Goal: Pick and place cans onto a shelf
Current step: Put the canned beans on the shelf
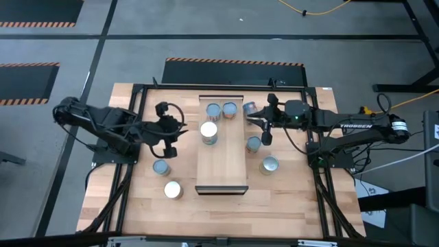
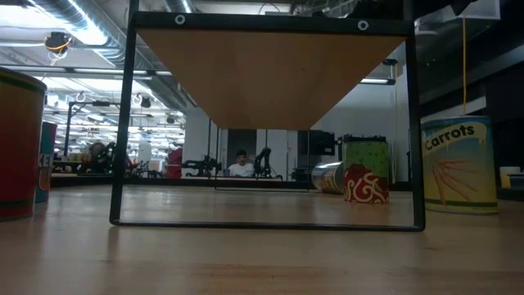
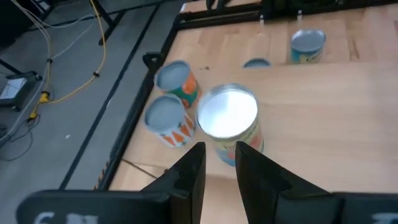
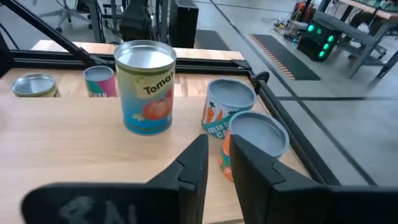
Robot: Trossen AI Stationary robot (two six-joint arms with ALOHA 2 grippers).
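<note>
Carrots can (image 2: 459,165) beside shelf frame (image 2: 417,123)

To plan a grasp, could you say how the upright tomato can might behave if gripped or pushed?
The tomato can looks rigid metal, so it probably won't deform. Its glossy label may slip. Standing upright, it should slide, not roll.

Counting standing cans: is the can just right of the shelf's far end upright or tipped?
Tipped: the can lies on its side; the low view shows its round end facing sideways.

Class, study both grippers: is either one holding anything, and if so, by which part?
Nothing is held. The left gripper and the right gripper each show only an empty gap between their fingers.
</note>
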